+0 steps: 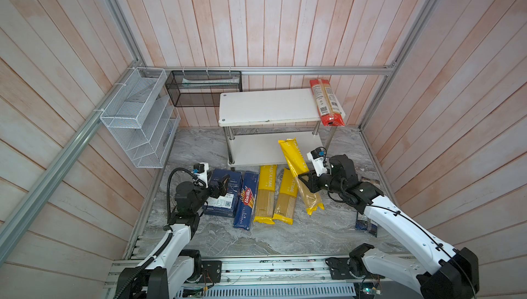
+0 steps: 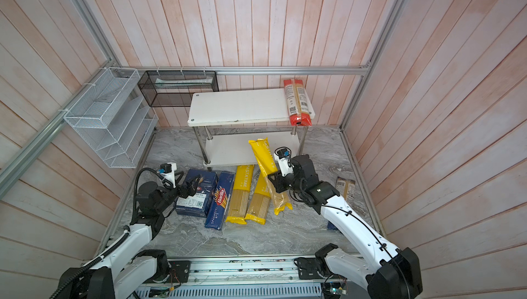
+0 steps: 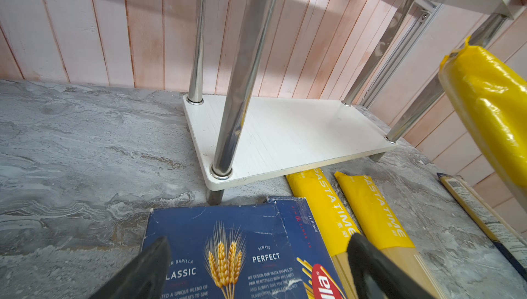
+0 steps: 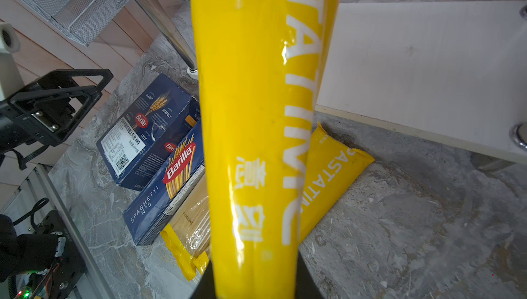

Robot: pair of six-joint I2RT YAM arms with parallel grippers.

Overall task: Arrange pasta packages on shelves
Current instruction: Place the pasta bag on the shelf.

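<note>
The white two-tier shelves (image 1: pixel 268 106) stand at the back, and a red-ended bag (image 1: pixel 326 102) lies on the right end of the top board. My right gripper (image 1: pixel 303 176) is shut on a long yellow PASTATIME bag (image 4: pixel 256 112), held tilted with its top end over the lower board (image 3: pixel 299 129). Two yellow bags (image 1: pixel 266 195) (image 1: pixel 286 197), a blue Barilla pack (image 1: pixel 245 200) and a wider blue Barilla box (image 1: pixel 225 195) lie side by side on the floor. My left gripper (image 3: pixel 259 243) hovers open over the box. A dark-ended clear bag (image 2: pixel 345 187) lies far right.
A white wire-mesh organizer (image 1: pixel 139 118) hangs on the left wall and a black mesh basket (image 1: pixel 204 88) on the back rail. Aluminium frame rails (image 1: pixel 376 152) edge the grey marble floor (image 1: pixel 285 234). Wooden walls close in three sides.
</note>
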